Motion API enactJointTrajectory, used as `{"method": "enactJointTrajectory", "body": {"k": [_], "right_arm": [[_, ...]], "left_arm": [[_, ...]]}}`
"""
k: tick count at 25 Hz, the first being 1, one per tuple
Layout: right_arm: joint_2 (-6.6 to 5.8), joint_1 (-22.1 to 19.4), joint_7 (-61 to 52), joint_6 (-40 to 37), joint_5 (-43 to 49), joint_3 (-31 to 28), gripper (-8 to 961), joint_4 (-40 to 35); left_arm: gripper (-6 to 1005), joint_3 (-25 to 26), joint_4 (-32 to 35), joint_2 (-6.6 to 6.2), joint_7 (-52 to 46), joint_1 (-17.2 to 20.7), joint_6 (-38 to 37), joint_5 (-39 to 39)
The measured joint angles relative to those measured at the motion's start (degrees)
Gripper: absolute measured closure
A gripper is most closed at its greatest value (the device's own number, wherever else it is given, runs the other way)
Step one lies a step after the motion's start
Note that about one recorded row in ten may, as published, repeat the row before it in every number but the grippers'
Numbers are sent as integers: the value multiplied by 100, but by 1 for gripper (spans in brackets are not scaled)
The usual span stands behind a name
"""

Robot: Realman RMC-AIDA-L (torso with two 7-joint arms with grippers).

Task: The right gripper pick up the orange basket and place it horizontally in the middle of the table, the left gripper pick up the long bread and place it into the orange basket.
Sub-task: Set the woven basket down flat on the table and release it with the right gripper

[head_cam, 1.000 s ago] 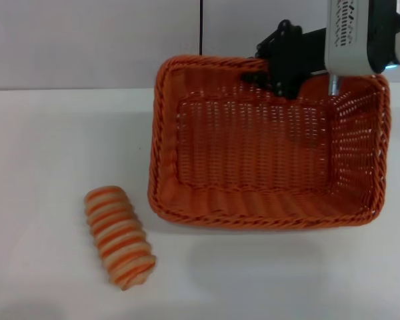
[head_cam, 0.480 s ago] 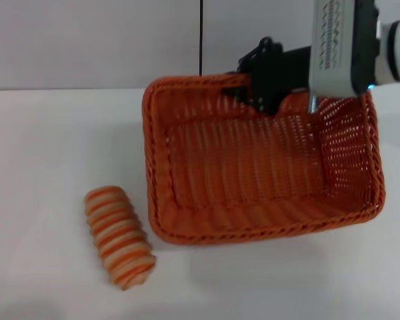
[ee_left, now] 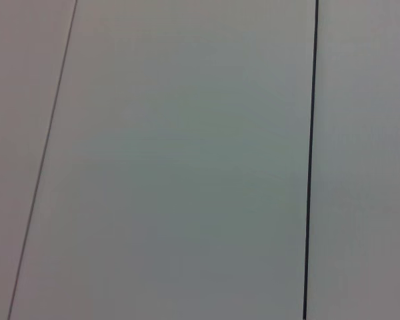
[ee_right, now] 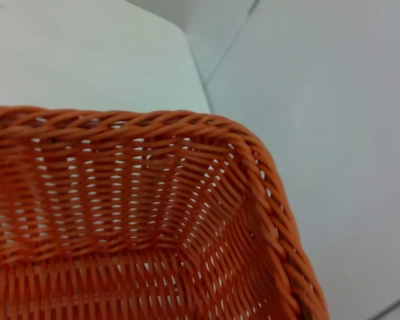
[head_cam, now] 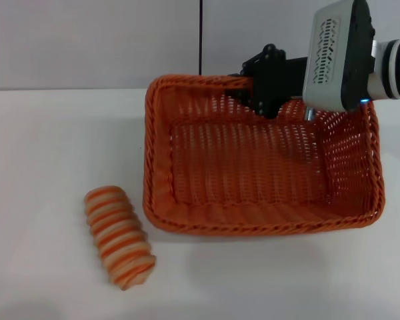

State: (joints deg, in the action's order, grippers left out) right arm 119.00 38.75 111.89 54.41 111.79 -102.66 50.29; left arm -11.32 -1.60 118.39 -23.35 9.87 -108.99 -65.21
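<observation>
Nearest to us, the long bread (head_cam: 119, 237) lies on the white surface (head_cam: 47, 153), just beside the basket's left front corner but not touching it. We see lots of bare room in front. Behind it sits the orange basket (head_cam: 253, 220), its long side running left to right. At the far rim, the right end effector (head_cam: 263, 90) is closed on the basket's edge. We think it should set the basket flat and let go gently. The left end effector is not in sight.
</observation>
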Motion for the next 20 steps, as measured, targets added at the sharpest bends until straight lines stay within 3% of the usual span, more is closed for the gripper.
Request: {"method": "enactJointTrajectory", "body": {"k": [8,20], "right_arm": [[16,-63,242,-69,-132,36,785,-163],[38,-293,1013,-156,-1069,180,771,-432]], "left_arm": [[206,-28,-7,0,4,-6,11,-1],[209,-90,-8,-1,20,8,11,0]]}}
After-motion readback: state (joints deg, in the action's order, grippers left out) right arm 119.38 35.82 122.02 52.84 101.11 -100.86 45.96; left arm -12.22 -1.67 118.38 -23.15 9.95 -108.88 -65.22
